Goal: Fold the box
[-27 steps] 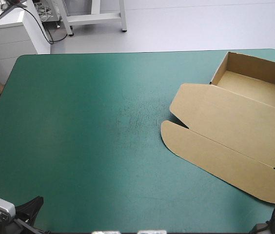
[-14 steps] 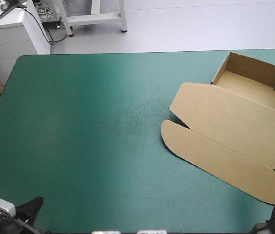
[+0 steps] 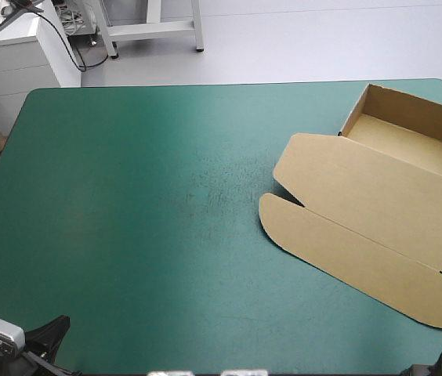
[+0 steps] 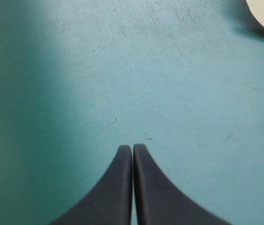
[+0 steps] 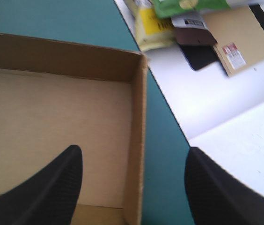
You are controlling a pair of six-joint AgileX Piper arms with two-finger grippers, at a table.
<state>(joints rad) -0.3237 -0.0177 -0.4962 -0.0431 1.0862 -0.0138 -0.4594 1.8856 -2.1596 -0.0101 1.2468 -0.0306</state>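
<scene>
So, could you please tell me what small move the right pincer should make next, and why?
Probably draw the right pincer back, clear of the box. It is open and empty above the tray's side wall; the walls stand raised and the lid lies flat, so nothing seems left to tuck. The left pincer is shut over the teal-green cover.

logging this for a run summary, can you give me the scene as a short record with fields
box: brown, open tray with lid flat, right side of teal-green cover
tray: near far right corner, walls raised
lid: flat on the cover
left gripper: jaws shut, above bare cover
right gripper: jaws open, a tray wall between them
</scene>
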